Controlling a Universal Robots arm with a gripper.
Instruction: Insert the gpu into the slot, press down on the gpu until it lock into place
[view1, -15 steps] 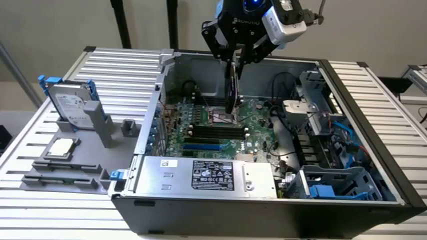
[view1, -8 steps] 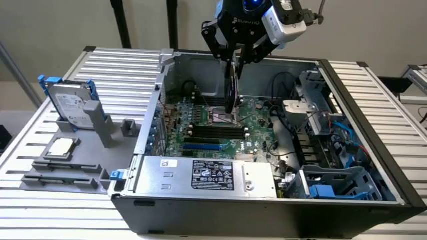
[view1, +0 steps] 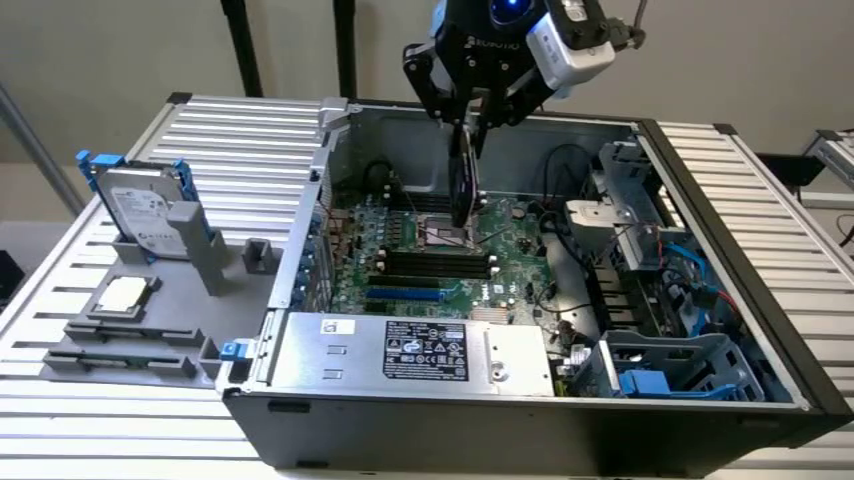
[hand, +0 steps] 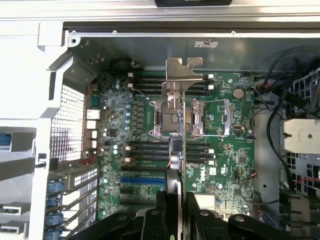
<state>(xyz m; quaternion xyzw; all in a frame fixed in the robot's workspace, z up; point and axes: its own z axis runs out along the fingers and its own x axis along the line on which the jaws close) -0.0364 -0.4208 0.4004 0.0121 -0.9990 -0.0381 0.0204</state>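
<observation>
1. Clamping the jaws of the gripper (view1: 469, 122) on the gpu (view1: 463, 185), card standing on edge.
2. Hovering above the motherboard (view1: 514, 255) inside the open case (view1: 534, 430).
3. Hanging apart from the blue slot (view1: 404, 295), not yet inserted.

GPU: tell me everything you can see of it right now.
The gpu is a thin black card, seen edge-on, hanging upright from the pincer, which is shut on its upper edge. A silver metal bracket caps one end. It hangs inside the open case over the processor socket, not in the blue slot. Only the pincer touches it.
</observation>
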